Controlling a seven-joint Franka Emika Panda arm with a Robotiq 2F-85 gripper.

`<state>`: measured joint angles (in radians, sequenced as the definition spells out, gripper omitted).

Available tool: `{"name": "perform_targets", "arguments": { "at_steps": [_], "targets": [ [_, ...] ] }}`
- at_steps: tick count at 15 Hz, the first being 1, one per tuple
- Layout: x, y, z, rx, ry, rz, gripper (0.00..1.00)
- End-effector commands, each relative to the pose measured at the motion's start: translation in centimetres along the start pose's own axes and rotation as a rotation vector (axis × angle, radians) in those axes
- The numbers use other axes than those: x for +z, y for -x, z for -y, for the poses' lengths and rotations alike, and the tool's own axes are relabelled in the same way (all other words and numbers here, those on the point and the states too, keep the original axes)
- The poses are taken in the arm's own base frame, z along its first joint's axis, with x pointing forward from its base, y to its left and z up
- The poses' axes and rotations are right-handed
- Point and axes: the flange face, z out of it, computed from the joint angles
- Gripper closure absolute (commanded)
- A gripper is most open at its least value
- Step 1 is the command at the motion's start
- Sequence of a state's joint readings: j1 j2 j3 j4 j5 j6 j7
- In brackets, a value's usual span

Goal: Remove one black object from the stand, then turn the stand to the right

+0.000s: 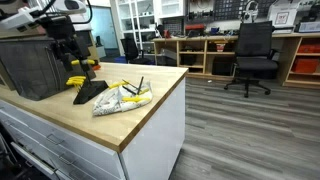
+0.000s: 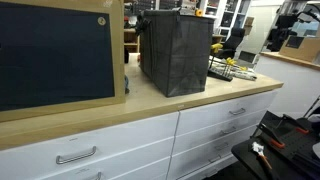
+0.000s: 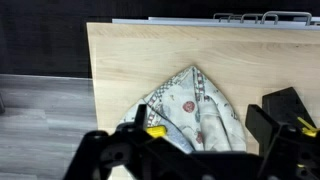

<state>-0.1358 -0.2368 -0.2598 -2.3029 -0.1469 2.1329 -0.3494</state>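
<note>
Find the stand (image 1: 88,91) on the bench (image 1: 160,88), just at 9 o'clock of the patterned cloth (image 1: 122,97) and at 4 o'clock of the mesh basket (image 1: 35,62) in an exterior view. Note the end effector (image 1: 68,50) hovering at 11 o'clock above it, jaws spread wide, nothing held. Expect a light, rigid wedge, prone to skidding or tipping on smooth wood. Pinch one of the yellow-topped pieces (image 1: 76,80) near its top, across the narrow faces, and lift straight up. For the turn, take the wedge by its low flanks, gently.
</note>
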Motion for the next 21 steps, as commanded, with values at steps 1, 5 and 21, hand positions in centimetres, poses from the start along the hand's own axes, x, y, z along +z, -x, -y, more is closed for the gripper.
{"name": "perform_targets", "arguments": {
  "at_steps": [1, 5, 21],
  "targets": [
    [0.0, 0.0, 0.0, 0.0, 0.0, 0.001, 0.0],
    [0.0, 0.0, 0.0, 0.0, 0.0, 0.001, 0.0],
    [-2.5, -8.0, 8.6, 0.377, -0.001, -0.016, 0.0]
  ]
}}
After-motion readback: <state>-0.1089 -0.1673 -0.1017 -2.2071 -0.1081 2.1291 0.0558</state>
